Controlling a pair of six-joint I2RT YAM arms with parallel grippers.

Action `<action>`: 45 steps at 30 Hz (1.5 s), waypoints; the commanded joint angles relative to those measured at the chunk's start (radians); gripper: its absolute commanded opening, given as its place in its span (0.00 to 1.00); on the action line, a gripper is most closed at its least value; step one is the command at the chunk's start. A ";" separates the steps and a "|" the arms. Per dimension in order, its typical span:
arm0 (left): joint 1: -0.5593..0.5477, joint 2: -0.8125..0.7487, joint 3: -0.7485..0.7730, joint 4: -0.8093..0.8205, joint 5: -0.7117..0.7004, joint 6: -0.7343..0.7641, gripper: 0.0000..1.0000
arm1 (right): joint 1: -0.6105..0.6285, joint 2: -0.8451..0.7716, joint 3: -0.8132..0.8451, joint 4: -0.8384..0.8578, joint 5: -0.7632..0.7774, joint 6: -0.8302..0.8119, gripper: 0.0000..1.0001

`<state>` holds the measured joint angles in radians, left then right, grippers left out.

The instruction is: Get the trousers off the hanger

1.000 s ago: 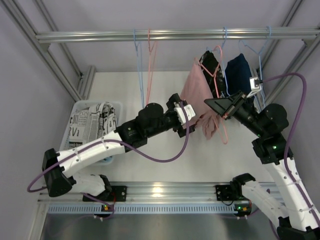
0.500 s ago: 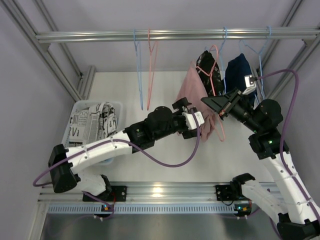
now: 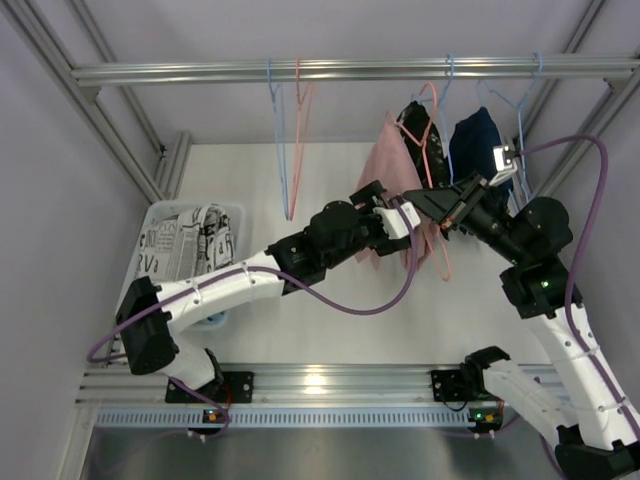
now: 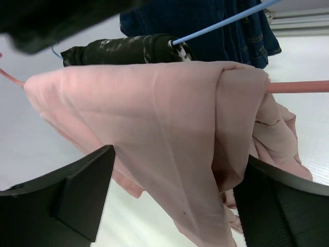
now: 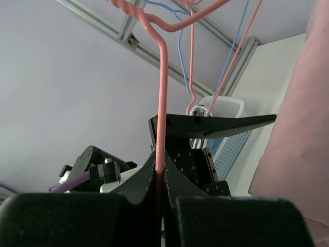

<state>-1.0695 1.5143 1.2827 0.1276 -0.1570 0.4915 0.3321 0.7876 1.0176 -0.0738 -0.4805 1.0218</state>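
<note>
Within the last second the left arm has crept a little further to the right and far side. That has brought the left gripper (image 4: 180,154) up to the dusty pink cloth trousers (image 3: 395,165), which hang folded over the bar of the thin pink wire hanger (image 5: 160,98) below the aluminium rail (image 3: 200,72). In the left wrist view its two black fingers (image 4: 72,195) stand wide apart, one on each side of the draped pink fold, with nothing pinched yet. The approach therefore looks finished, and grabbing the cloth is probably the step in hand. The right gripper (image 3: 415,203) has barely moved and stays clamped tight on the hanger's upright wire, just under its twisted neck, which should keep the hanger from swinging when the cloth is pulled. These trousers are thus still on the hanger, while the white trousers with black newsprint pattern (image 3: 185,245) already lie in the white plastic basket (image 3: 160,210) at the left. The left arm reaches long in a diagonal from its near-left base, its wrist facing the cloth. The right arm rises from its near-right base, elbow bent out to the right and forearm pointing left toward the hanger.
</note>
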 commanded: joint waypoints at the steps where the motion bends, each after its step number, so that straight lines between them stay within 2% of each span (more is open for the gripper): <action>1: 0.028 0.001 0.050 0.084 -0.032 -0.033 0.85 | 0.019 -0.027 0.070 0.132 -0.015 -0.026 0.00; 4: 0.060 -0.005 0.058 0.060 -0.023 -0.056 0.71 | 0.018 -0.030 0.064 0.137 -0.015 -0.025 0.00; 5: 0.066 -0.005 0.063 0.052 -0.019 -0.054 0.62 | 0.018 -0.030 0.061 0.141 -0.017 -0.023 0.00; 7: 0.085 -0.006 0.064 0.046 -0.010 -0.056 0.54 | 0.019 -0.031 0.050 0.158 -0.023 -0.012 0.00; 8: 0.091 -0.006 0.066 0.046 0.005 -0.060 0.46 | 0.021 -0.028 0.047 0.163 -0.024 -0.011 0.00; 11: 0.095 0.006 0.087 0.041 0.028 -0.056 0.35 | 0.024 -0.028 0.039 0.186 -0.032 0.000 0.00; 14: 0.100 0.023 0.113 0.049 0.042 -0.059 0.17 | 0.030 -0.018 0.038 0.201 -0.043 0.006 0.00; 15: 0.100 0.032 0.119 0.050 0.040 -0.057 0.05 | 0.031 -0.019 0.036 0.204 -0.046 0.006 0.00; 16: 0.100 0.035 0.135 0.052 0.039 -0.062 0.00 | 0.033 -0.018 0.035 0.207 -0.046 0.006 0.00; 23: 0.106 -0.002 0.188 0.020 0.100 -0.132 0.00 | 0.033 -0.007 0.013 0.177 -0.021 -0.037 0.00; 29: 0.098 -0.109 0.248 -0.114 0.197 -0.271 0.00 | 0.033 0.004 -0.027 0.146 0.013 -0.048 0.00; 39: 0.094 -0.229 0.337 -0.241 0.125 -0.340 0.00 | 0.031 0.025 -0.086 0.143 0.037 -0.110 0.00; 45: 0.097 -0.229 0.492 -0.240 0.083 -0.309 0.00 | 0.031 0.030 -0.093 0.109 0.051 -0.164 0.00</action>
<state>-0.9707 1.3327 1.6627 -0.2413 -0.0467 0.1825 0.3492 0.8169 0.9222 0.0010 -0.4446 0.9215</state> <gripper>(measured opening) 0.038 0.008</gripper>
